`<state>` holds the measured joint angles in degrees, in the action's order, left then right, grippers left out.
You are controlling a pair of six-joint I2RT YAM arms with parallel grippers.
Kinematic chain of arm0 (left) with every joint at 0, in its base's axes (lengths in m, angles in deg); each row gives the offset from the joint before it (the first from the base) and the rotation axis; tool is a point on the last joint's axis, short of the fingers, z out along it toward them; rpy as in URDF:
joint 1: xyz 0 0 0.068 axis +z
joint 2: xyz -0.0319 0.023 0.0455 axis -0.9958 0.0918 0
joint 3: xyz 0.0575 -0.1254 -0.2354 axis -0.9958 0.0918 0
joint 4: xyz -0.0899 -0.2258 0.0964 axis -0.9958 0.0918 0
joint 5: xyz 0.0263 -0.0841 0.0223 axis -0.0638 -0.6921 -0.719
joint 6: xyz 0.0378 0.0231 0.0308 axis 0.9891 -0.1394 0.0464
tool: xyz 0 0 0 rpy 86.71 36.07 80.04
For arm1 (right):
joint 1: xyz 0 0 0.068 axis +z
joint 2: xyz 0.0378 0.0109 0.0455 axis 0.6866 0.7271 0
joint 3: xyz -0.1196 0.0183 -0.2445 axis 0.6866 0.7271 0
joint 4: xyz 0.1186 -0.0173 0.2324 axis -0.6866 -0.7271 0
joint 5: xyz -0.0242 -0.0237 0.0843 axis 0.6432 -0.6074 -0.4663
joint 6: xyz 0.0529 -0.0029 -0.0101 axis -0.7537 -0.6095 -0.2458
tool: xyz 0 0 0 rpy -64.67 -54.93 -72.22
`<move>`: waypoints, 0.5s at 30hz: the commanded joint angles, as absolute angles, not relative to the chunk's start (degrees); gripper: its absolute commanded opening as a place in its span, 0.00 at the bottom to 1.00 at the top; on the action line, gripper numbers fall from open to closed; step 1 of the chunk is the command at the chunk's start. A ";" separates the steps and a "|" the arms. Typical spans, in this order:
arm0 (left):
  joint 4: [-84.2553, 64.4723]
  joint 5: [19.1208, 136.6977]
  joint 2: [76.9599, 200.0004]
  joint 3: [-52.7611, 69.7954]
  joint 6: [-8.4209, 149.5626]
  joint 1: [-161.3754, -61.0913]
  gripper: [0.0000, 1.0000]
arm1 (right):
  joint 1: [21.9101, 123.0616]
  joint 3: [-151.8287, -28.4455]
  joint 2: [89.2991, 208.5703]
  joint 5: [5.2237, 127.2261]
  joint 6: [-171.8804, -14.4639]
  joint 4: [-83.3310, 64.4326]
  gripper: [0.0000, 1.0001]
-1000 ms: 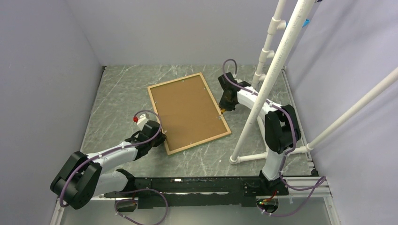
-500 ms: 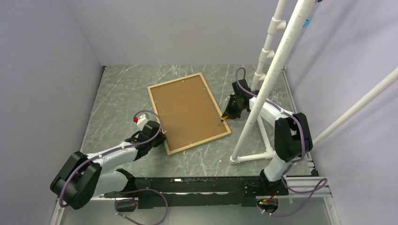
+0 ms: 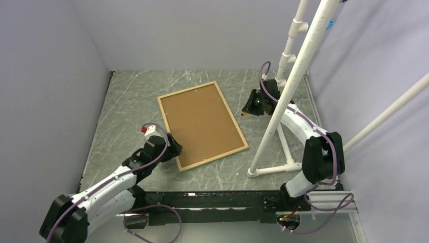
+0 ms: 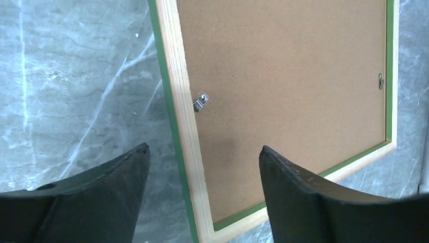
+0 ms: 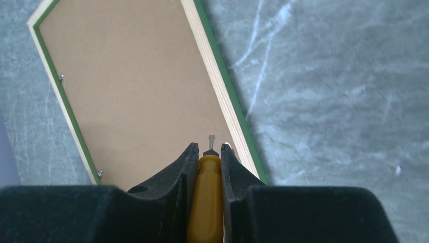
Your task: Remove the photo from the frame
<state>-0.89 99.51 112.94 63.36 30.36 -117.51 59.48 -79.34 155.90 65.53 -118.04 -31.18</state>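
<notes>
The frame (image 3: 215,158) lies face down mid-table, its light wood rim and green edge around a brown backing board (image 3: 201,123). The photo is hidden under that board. My left gripper (image 3: 171,147) hangs open over the frame's near-left corner; in the left wrist view its gripper (image 4: 203,149) straddles the rim (image 4: 182,101) with nothing held, near a small metal clip (image 4: 201,103). My right gripper (image 3: 248,110) hovers just off the frame's right edge. In the right wrist view the gripper (image 5: 209,148) is shut on a yellow-handled screwdriver (image 5: 205,192), tip over the board.
A white PVC pipe stand (image 3: 283,101) rises at the right, its foot (image 3: 268,171) on the table beside the frame. Grey walls close in the left, back and right. A black rail (image 3: 202,200) runs along the near edge. More clips (image 5: 60,77) sit on the far rim.
My left gripper has opened and drawn back from the frame's near-left corner. The right gripper lifted the screwdriver higher, near the frame's right edge. The frame shifted slightly.
</notes>
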 commanded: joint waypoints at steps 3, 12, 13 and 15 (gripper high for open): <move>4.37 94.35 112.72 57.16 38.57 -108.80 0.92 | 59.85 -85.67 163.49 60.24 -117.59 -23.80 0.00; 1.78 84.44 128.63 47.70 44.18 -97.95 0.99 | 60.72 -91.79 170.68 60.95 -116.33 -22.26 0.00; 2.19 84.06 130.67 46.56 43.92 -97.58 0.98 | 60.82 -91.96 171.21 60.87 -116.35 -21.45 0.00; 1.61 83.46 134.08 45.14 43.64 -97.18 0.94 | 61.38 -91.70 172.21 60.88 -116.52 -18.76 0.00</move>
